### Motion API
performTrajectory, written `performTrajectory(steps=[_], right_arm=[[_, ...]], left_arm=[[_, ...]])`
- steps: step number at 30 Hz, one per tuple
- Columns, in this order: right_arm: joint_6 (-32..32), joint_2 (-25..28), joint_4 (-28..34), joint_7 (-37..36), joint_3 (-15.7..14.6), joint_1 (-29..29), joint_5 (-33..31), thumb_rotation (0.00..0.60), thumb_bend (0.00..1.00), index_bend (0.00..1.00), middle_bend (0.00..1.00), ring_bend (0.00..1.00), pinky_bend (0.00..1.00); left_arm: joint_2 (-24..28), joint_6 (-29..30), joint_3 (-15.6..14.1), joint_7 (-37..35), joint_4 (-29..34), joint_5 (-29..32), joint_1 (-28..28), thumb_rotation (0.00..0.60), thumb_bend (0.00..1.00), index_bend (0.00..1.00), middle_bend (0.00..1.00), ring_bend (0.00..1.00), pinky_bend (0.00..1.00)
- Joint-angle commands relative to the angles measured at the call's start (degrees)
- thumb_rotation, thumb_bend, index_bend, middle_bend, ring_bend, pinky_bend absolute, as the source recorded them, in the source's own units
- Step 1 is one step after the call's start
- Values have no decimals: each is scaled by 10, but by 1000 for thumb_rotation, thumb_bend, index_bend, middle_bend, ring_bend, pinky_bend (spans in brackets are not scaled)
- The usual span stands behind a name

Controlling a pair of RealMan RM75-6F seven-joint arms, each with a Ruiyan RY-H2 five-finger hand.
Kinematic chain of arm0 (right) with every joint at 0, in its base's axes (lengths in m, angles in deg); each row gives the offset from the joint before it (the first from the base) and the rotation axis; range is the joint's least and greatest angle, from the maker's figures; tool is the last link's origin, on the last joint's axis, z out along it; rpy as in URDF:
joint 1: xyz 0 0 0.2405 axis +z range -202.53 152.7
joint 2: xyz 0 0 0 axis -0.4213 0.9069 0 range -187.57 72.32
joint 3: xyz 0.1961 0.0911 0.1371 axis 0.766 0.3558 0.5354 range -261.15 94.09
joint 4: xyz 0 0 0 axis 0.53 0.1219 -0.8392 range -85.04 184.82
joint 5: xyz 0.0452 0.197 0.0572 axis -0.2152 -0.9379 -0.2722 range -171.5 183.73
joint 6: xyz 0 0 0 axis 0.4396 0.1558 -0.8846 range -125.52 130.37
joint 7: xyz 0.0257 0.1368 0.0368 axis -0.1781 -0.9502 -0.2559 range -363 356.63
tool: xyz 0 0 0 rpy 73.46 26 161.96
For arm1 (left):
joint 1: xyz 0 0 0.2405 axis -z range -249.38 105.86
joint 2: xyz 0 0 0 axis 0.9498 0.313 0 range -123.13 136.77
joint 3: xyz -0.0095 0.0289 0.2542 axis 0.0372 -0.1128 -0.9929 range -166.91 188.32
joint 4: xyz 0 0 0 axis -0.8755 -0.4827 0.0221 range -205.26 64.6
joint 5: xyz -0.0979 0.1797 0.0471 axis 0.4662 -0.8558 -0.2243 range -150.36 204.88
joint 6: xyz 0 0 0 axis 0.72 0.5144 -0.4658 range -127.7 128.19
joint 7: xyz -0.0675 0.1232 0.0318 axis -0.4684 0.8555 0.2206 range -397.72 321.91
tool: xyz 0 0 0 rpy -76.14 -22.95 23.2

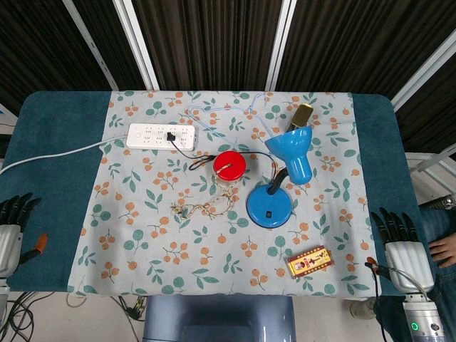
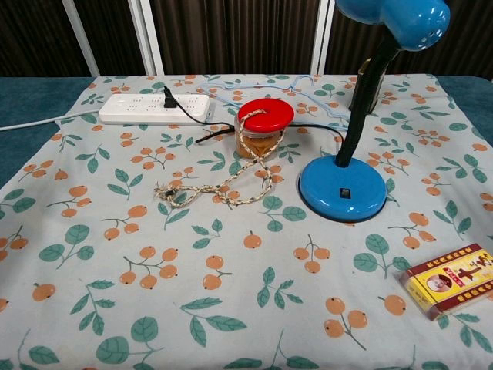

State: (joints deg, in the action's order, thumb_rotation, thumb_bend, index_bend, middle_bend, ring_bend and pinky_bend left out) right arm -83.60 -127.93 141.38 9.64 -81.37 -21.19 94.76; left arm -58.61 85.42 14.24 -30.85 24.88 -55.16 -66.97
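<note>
While both arms sit back at the near edge of the table [image 1: 64,235], we have nothing in hand yet, so the step to do well is the first reach. We work over a floral cloth [image 1: 142,214] that carries everything. The biggest thing on it is the blue desk lamp [image 1: 281,185]: its round base stands right of centre, its neck bends up and its shade leans toward the far right, so in the chest view the shade [image 2: 404,19] hangs high over the base [image 2: 343,185]. We judge that any reach from the right should come in low and from the front, so that the arm stays under or beside that shade.

Next in size is the white power strip [image 1: 160,135] at the far left, with a black plug seated in it and a cord running toward the lamp. The jar with the red lid [image 1: 230,167] stands at the middle, just left of the lamp base, and a braided string [image 2: 223,185] trails from it toward us. The small yellow-and-red box [image 1: 310,260] lies flat near the front right corner, nearest our right hand [image 1: 402,249].

That hand is released, fingers spread, holding nothing, just off the cloth's right edge. Our left hand [image 1: 13,224] shows only at the picture's left border, fingers apart and likewise empty.
</note>
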Motion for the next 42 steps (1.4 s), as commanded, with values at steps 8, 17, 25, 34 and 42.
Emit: performTrajectory(steps=[8,17,25,34,42], right_arm=[[4,-1,-1,1,-3,1,1,600,237,65,67,83,0],[5,-1,1,0,-3,1,2,600,236,65,67,89,0],[17,6,1,-7,-10,5,6,600,237,66,67,132,175],[53,20,23,-30,-25,20,19,600,237,33,243,334,397],[160,24,29,-49,-7,87,-5,600,410,9,527,669,528]], left_arm=[[0,0,0,0,1,-1,0,600,352,152,71,48,102],[0,1,0,0,0,-1,0,600,352,152,71,48,101],[0,-2,-1,1,0,0,1,600,352,152,71,48,102],[1,-1,0,-2,2,1,0,600,352,152,71,48,101],[1,-3,0,0,2,2,1,600,352,152,71,48,102]])
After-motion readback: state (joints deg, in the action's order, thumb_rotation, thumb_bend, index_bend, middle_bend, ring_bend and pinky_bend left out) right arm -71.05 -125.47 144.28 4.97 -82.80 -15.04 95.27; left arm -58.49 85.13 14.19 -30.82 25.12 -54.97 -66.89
